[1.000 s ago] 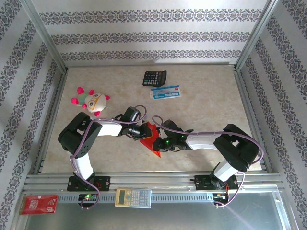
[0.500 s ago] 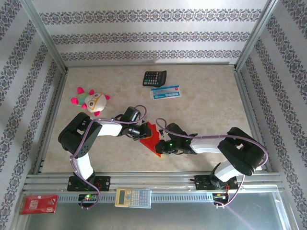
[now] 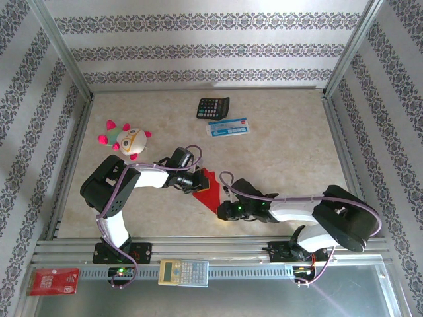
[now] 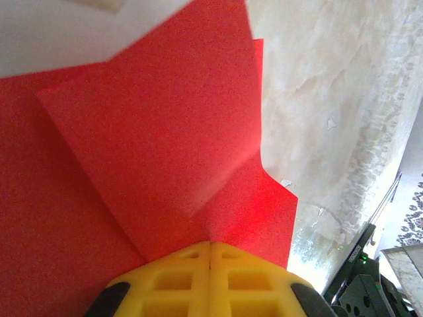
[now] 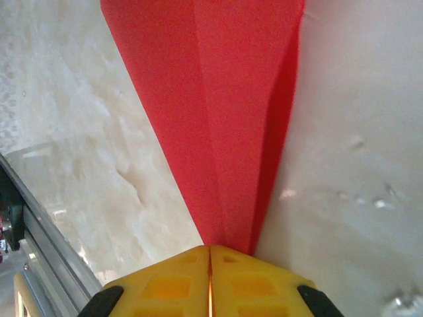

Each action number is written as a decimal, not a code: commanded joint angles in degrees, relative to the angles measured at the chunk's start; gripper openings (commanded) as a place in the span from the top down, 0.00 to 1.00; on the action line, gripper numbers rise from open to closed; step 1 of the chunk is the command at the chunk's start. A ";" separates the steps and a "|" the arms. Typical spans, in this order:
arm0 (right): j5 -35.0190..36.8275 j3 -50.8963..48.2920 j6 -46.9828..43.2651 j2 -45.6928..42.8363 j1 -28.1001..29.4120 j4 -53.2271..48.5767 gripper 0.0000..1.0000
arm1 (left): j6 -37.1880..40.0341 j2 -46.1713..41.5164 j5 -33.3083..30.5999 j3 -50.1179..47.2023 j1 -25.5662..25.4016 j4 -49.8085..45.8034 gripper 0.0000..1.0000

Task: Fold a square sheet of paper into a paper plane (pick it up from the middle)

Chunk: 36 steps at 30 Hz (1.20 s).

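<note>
Pressing the paper's crease, right gripper slides along the fold while left gripper (image 3: pixel 194 184) holds the sheet at the centre of the table (image 3: pixel 284 152). Risk: dragging could tear it or distort the crease.

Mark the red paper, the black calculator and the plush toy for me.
red paper (image 3: pixel 210 188): top view, middle of the folded sheet.
black calculator (image 3: pixel 213 107): top view, its keypad.
plush toy (image 3: pixel 131 140): top view, its pale face.

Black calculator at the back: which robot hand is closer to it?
Left. The left gripper is mid-table, on the arms' side of the black calculator; the right gripper is farther back toward the near edge.
</note>
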 commanded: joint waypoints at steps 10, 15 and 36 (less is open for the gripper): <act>-4.06 4.08 0.10 -7.16 -3.21 -7.32 0.90 | 1.28 3.32 -5.79 -2.65 1.37 -6.57 0.95; -4.43 8.05 -1.27 -2.11 -5.31 -6.24 0.89 | 1.32 3.38 -5.73 -2.46 1.40 -6.56 0.95; -6.26 7.94 -3.08 11.80 -7.21 -1.36 0.91 | 1.57 2.53 -5.59 -1.75 1.40 -7.81 0.95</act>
